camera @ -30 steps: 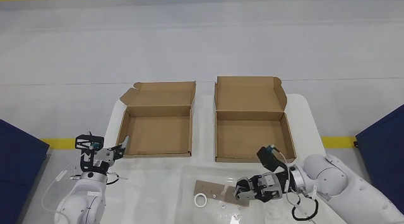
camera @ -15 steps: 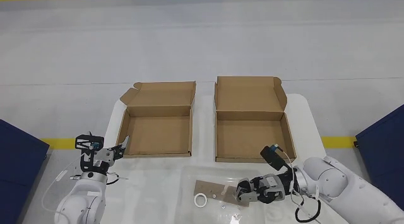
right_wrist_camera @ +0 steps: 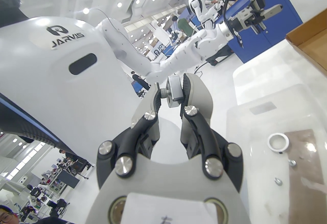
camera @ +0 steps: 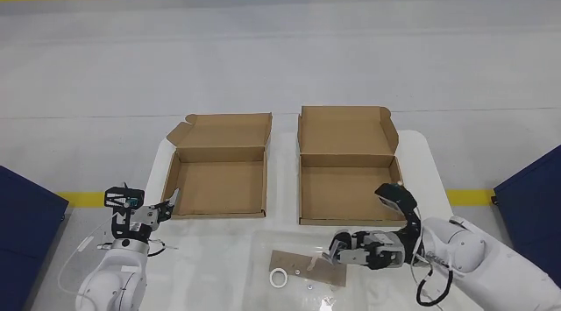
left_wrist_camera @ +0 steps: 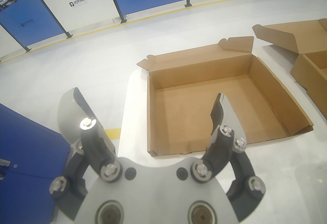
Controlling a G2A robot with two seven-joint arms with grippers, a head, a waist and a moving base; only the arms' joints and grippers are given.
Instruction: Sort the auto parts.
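Note:
My right gripper (right_wrist_camera: pixel 170 96) (camera: pixel 334 246) is shut on a small square metal part (right_wrist_camera: pixel 174 92), held above the clear plastic tray (camera: pixel 263 254) at the table's front. In that tray lie a white ring (camera: pixel 279 278) (right_wrist_camera: pixel 278 142), a brown cardboard sheet (camera: pixel 302 266) and small metal bits (right_wrist_camera: pixel 292 163). My left gripper (left_wrist_camera: pixel 150 112) (camera: pixel 163 207) hangs open and empty at the table's left edge, beside the left cardboard box (left_wrist_camera: pixel 219 107) (camera: pixel 219 186). The right cardboard box (camera: pixel 349 190) stands just behind the right arm. Both boxes look empty.
Both boxes have their lids folded back towards the far side. A blue cabinet (camera: pixel 26 223) stands left of the table and another (camera: pixel 535 206) to its right. White table surface lies between the left box and the tray.
The right arm has lifted and turned its wrist, carrying the gripper up off the tray's brown sheet. The left arm has not moved.

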